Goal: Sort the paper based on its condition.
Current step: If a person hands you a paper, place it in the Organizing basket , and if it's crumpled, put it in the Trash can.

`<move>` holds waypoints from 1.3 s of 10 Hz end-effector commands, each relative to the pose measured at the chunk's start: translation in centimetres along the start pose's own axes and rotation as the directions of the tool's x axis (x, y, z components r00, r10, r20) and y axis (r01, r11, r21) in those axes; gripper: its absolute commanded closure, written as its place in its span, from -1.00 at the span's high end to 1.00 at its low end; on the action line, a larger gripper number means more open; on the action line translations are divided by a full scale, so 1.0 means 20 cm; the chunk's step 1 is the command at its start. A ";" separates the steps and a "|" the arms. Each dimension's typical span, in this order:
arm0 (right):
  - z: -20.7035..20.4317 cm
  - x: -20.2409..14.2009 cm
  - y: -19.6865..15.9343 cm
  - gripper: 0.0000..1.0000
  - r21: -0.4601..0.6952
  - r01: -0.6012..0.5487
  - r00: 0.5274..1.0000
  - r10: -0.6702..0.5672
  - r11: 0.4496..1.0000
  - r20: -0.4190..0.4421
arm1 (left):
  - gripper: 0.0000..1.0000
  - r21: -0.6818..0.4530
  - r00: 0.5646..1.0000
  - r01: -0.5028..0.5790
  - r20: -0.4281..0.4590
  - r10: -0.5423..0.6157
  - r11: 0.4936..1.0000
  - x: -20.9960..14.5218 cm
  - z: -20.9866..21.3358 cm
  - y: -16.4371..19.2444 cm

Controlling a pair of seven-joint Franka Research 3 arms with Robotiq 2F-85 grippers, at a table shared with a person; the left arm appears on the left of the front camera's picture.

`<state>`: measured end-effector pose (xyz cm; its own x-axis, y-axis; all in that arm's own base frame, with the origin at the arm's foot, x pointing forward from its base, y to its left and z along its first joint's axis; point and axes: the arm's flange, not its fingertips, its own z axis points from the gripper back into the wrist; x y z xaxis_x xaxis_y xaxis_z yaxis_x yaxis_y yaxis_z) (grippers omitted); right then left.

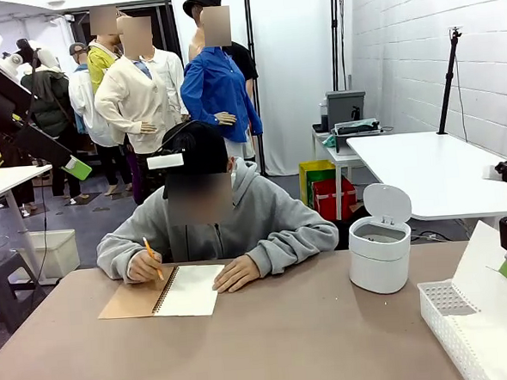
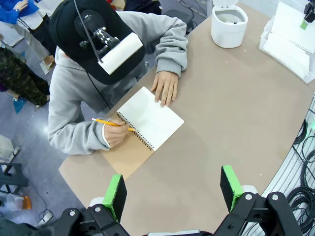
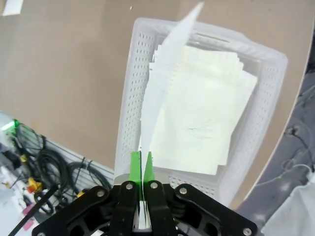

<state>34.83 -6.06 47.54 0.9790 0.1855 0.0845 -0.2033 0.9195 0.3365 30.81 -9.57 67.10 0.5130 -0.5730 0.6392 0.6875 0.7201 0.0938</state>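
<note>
Right hand (image 3: 141,162) pinched 1 smooth sheet (image 3: 160,78) edge-on over the basket (image 3: 129,113), presumably to join its flat stack (image 3: 206,113). Left hand (image 2: 173,189) hung spread above the desk (image 2: 236,108).

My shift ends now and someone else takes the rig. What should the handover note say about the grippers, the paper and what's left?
Left gripper: open, empty, raised above the table, facing the notebook where the person writes.
Right gripper: shut on a smooth sheet, held edge-up over the basket.
Done: a stack of flat sheets lies in the basket.
Left: probably release the held sheet onto that stack. The bin stands open near the basket; its contents can't be made out.
</note>
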 end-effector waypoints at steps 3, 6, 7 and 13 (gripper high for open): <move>-0.26 0.00 -0.01 -1.00 0.026 -0.039 0.998 0.040 0.999 -0.041 | 1.00 -0.005 1.000 -0.001 0.003 0.001 1.000 0.00 0.00 0.00; -0.41 -0.01 -0.03 -1.00 0.060 -0.047 0.998 0.050 0.997 -0.042 | 1.00 -0.005 1.000 -0.001 0.003 0.001 1.000 0.00 0.00 0.00; -0.45 -0.02 -0.05 -1.00 0.061 -0.030 0.998 0.033 0.998 -0.045 | 1.00 -0.005 1.000 -0.001 0.003 0.001 1.000 0.00 0.00 0.00; -0.41 0.04 -0.08 -1.00 0.037 0.007 0.998 -0.004 0.999 -0.065 | 1.00 -0.005 1.000 -0.001 0.003 0.001 1.000 0.00 0.00 0.00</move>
<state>36.02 -4.66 39.28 0.9797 0.1999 0.0180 -0.1920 0.9076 0.3734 30.81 -9.57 67.10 0.5130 -0.5730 0.6391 0.6874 0.7202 0.0938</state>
